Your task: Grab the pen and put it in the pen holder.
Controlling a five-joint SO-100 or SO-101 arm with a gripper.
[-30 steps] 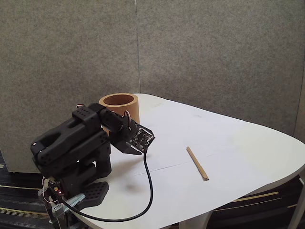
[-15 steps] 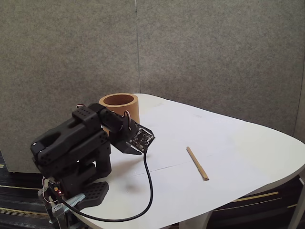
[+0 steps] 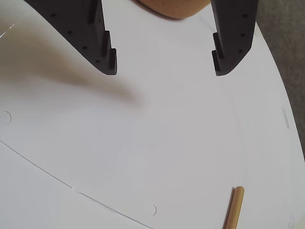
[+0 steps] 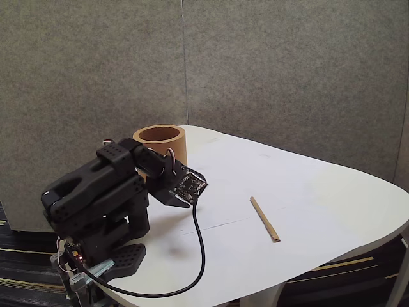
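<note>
Wrist view: the end effector [image 3: 164,67] stands wide open and empty above the white bench [image 3: 143,143]. One end of the pen [image 3: 234,207] shows at the bottom edge; the pen holder [image 3: 174,8] sits at the top between the fingers.

Fixed view: the pen [image 4: 264,219] lies flat, well apart from the folded arm. It is likely light, stiff and prone to roll; grip mid-length across the shaft. The black cable [image 4: 199,246] trails beside the base; the path looks unobstructed.

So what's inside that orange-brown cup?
Nothing shows inside the pen holder: its dark upper inner wall is visible, but the near rim hides the bottom. The pen lies on the table.
</note>
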